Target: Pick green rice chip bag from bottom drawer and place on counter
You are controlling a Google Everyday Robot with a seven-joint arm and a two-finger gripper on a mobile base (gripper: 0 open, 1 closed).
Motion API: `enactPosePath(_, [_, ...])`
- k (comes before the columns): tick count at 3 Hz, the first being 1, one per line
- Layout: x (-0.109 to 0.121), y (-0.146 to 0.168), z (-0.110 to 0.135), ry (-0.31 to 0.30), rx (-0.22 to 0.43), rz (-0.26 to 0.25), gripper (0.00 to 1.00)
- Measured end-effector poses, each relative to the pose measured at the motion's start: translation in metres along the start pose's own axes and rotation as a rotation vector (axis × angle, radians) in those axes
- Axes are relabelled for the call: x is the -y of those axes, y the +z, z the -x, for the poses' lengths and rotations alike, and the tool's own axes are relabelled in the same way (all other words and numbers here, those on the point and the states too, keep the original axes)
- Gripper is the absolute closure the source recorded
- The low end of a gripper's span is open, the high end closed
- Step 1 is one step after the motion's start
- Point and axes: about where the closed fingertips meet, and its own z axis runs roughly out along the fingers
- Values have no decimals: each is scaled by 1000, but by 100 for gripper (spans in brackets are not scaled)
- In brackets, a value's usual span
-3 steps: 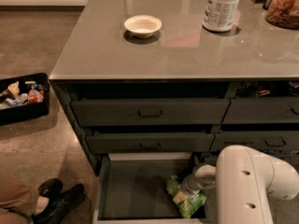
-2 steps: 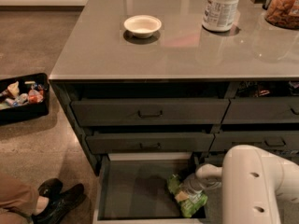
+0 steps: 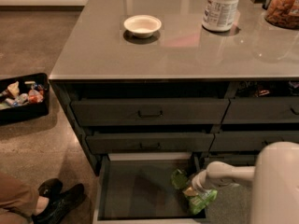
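Observation:
The green rice chip bag hangs crumpled over the right part of the open bottom drawer, with another green part showing on the far side of the gripper. My gripper reaches down from the white arm at the lower right and sits right on the bag, hiding its middle. The counter is the grey-brown top above the drawers.
A white bowl, a white canister and a jar of snacks stand on the counter. Closed drawer fronts are above the open drawer. A black bin of items and a person's shoes are on the floor at left.
The arm's end has risen with the bag. The bag is being lifted out of the drawer.

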Motion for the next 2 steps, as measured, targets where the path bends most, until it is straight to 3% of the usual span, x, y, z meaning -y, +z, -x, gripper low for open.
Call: enactPosePath(2, [-33, -136, 17, -170, -34, -84, 100])
